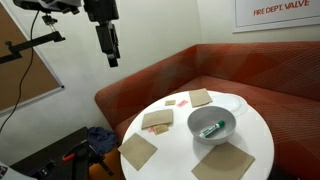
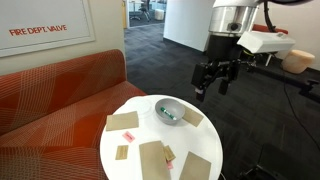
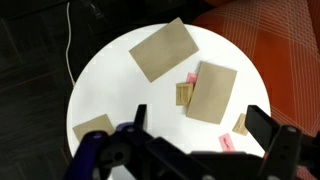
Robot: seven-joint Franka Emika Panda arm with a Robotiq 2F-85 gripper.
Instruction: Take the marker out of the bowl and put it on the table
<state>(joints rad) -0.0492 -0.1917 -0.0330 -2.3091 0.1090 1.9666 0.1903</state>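
One green marker point(image 1: 211, 128) lies inside the single grey bowl point(image 1: 224, 115) on the round table point(image 1: 180, 147), among four brown napkins point(image 1: 223, 161). The gripper point(image 2: 212, 88) hangs well above the table, jaws apart and empty.

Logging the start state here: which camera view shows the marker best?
An exterior view, where the green marker lies plainly inside the bowl, seen from above. In an exterior view where it appears smaller, the marker is only a green streak. The wrist view shows the table and napkins, no marker.
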